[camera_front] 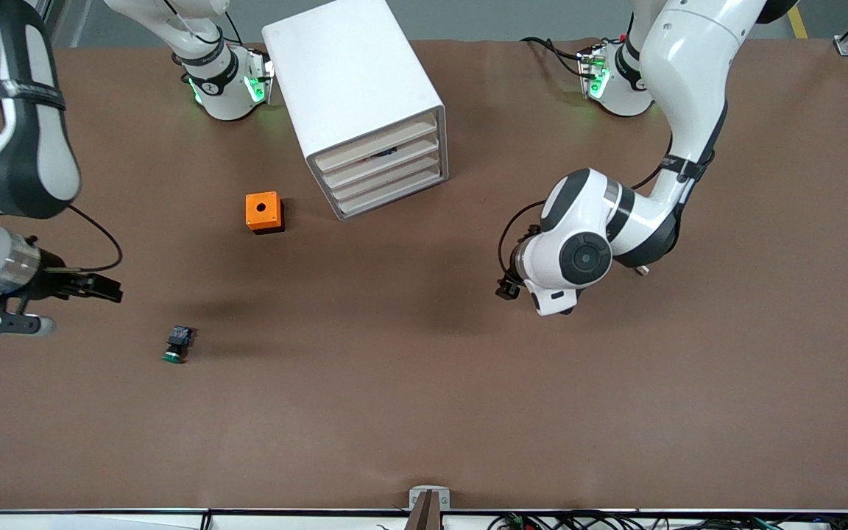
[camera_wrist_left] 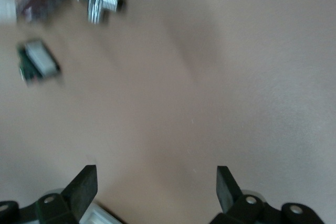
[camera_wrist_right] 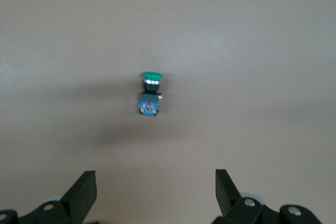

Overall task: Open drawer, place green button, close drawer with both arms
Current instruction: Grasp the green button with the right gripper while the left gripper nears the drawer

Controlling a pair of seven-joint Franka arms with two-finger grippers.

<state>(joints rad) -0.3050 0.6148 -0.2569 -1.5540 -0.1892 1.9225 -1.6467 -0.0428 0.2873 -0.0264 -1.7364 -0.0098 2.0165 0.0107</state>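
Hovering right gripper (camera_wrist_right: 152,190): fingers spread, above the button (camera_front: 177,344)
Left gripper (camera_wrist_left: 155,190): spread over bare table (camera_front: 424,412)
Drawer (camera_front: 387,177): shut

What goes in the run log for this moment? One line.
drawer: shut | button: on table | left gripper: open, empty | right gripper: open, facing button

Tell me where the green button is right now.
The button lies on its side on the table toward the right arm's end, nearer the front camera than the orange cube, with the open right gripper over the table beside it.

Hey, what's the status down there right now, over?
Both grippers open, empty: right gripper near button, left gripper over bare table. Drawers all shut. Orange cube beside cabinet, not blocking.
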